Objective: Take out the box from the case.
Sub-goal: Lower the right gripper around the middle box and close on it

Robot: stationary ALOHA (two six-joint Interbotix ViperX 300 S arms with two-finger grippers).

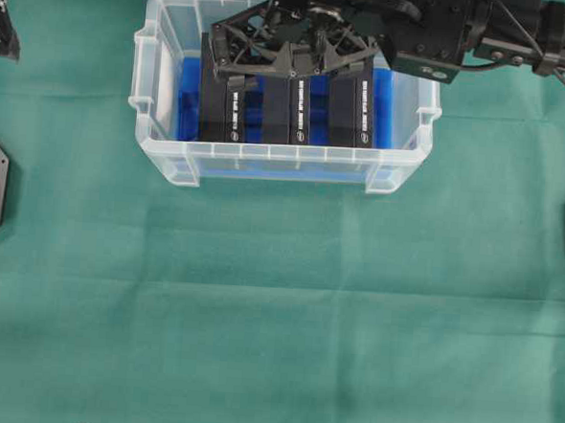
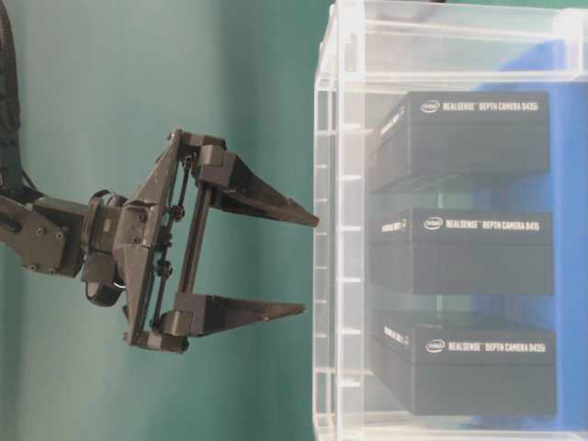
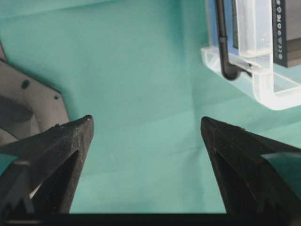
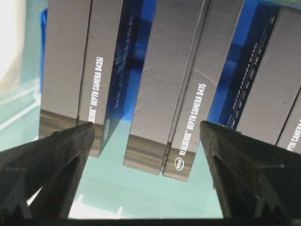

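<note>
Pre-grasp: right gripper wide open above the middle box in the case, holding nothing. Next: descend straddling it, close. Left gripper open, idle outside.

I see the green-clothed table carrying only the clear case, which sits toward its far edge, near centre.

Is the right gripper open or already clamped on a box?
Open. The right gripper has its fingers spread either side of the middle box, gripping nothing.
</note>
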